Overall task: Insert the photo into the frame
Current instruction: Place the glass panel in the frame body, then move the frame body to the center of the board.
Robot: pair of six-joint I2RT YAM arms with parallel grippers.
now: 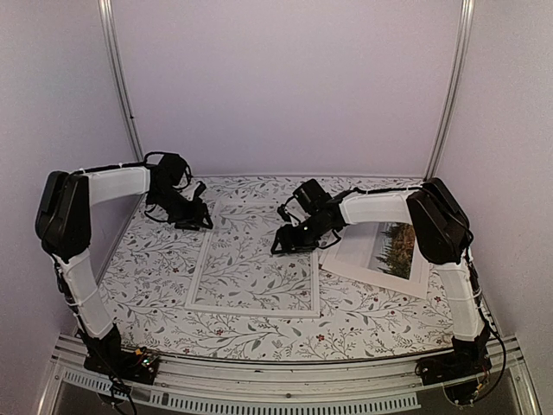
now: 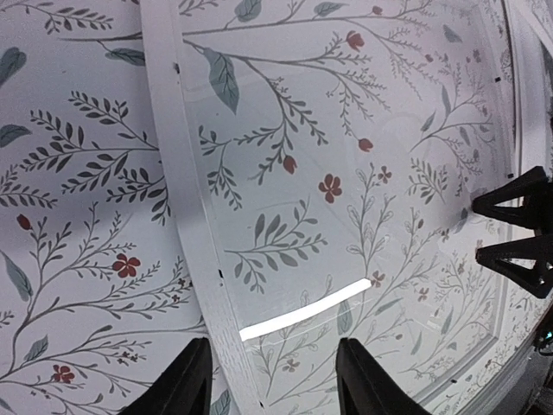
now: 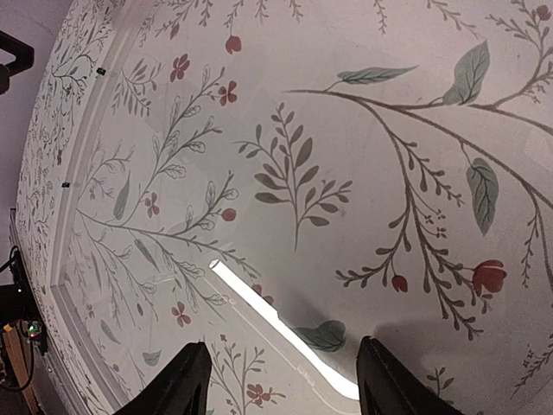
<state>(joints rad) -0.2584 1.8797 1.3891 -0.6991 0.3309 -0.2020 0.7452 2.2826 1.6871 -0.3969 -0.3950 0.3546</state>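
Got a thin white frame point(image 1: 197, 275) flat on the floral table point(image 1: 155, 259), glossy pane; white-bordered photo point(image 1: 356, 257) just right. Left pincer point(image 1: 197, 221) and right pincer point(image 1: 285, 245) half open, gripping nothing.

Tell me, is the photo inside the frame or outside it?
Outside. The photo lies flat to the right of the frame, and only the floral cloth shows through the frame.

Glossy clear pane point(image 2: 294, 216) with bright glare, faintly grained matt white frame point(image 2: 186, 225) border, smooth matt floral-printed table covering point(image 2: 78, 173)
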